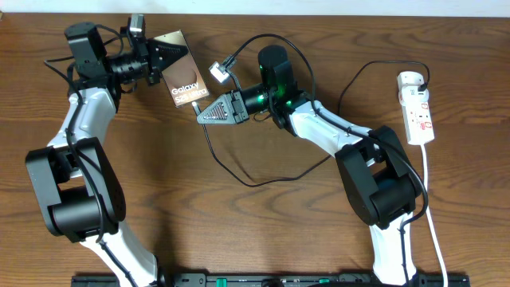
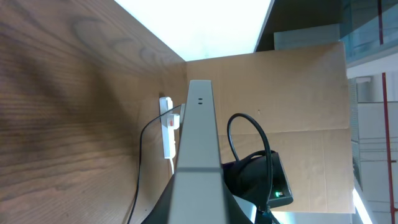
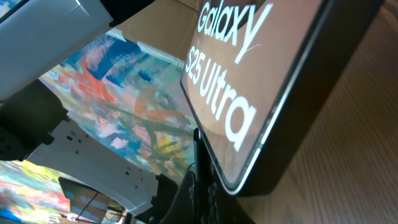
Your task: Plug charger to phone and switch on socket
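Note:
The bronze-brown phone (image 1: 180,68) with white Galaxy lettering is held above the table at the back left, tilted, in my shut left gripper (image 1: 158,60). In the left wrist view the phone (image 2: 199,137) shows edge-on between the fingers (image 2: 199,208). My right gripper (image 1: 200,112) sits at the phone's lower end, shut on the plug end of the black charger (image 3: 200,177). The plug tip touches the phone's (image 3: 261,74) bottom edge. The charger cable (image 1: 239,177) loops over the table towards the white socket (image 1: 417,108) at the far right, which also shows in the left wrist view (image 2: 167,127).
The socket's white cord (image 1: 430,207) runs down the right side towards the table's front edge. A thin black lead (image 1: 366,72) arcs from the socket towards the right arm. The right arm's black wrist (image 2: 258,180) lies to the right of the phone.

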Available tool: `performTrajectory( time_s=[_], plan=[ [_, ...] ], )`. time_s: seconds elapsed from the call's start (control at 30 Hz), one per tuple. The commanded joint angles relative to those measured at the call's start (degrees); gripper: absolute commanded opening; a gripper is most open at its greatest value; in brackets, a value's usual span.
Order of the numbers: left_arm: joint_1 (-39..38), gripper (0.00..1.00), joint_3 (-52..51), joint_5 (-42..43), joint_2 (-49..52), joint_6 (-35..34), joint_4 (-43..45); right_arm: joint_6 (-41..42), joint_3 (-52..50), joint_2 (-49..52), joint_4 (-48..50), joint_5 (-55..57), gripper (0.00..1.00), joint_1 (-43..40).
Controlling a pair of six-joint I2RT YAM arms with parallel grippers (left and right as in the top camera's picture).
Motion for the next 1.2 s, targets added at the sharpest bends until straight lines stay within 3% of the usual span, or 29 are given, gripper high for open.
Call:
performTrajectory(
  time_s=[0.0,1.17],
  plan=[
    [0.1,0.07,0.5,2.0,-0.2,-1.2,0.5,0.1,0.0,0.2,0.2,0.1,0.01,0.2],
    [0.1,0.07,0.5,1.5,-0.2,-2.4,4.6,0.2,0.0,0.2,0.3,0.0,0.01,0.2]
  ],
)
